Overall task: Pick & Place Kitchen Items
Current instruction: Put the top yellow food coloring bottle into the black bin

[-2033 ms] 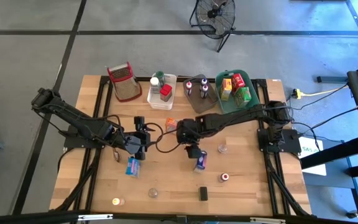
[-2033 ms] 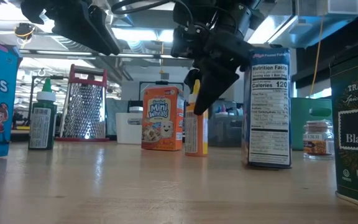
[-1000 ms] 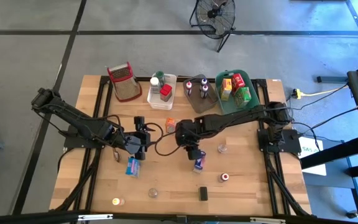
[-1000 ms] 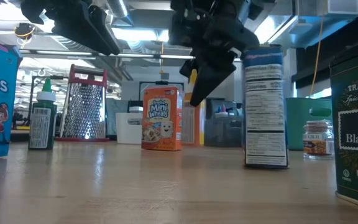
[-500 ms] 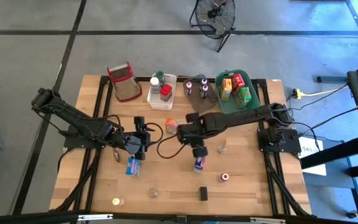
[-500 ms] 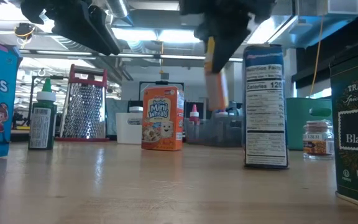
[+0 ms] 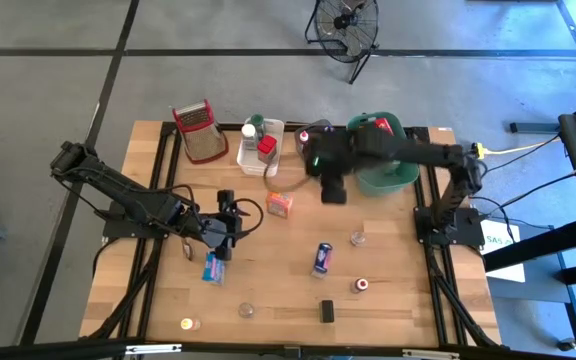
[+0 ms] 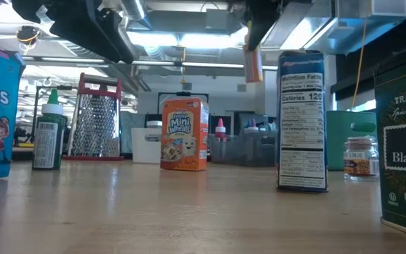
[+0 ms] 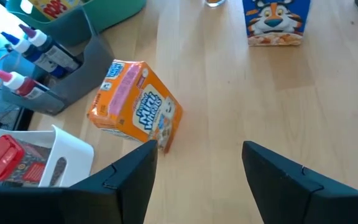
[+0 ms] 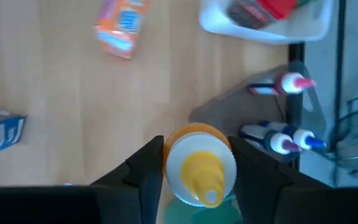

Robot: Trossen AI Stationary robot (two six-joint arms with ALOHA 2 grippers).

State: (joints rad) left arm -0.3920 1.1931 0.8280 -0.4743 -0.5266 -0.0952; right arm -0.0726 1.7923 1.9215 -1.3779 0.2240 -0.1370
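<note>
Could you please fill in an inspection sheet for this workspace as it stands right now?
Surface: wooden table, items scattered.
Job's things: yellow-capped bottle held aloft; Mini Wheats box and blue cereal box on the wood; three dropper bottles in the grey bin.
Clutter: box grater at the far edge.
Grippers: right gripper shut on the bottle near the grey bin; left gripper open, empty, over mid-table.
Cables: black loop beside the left gripper.
Surroundings: floor fan beyond the table.
</note>
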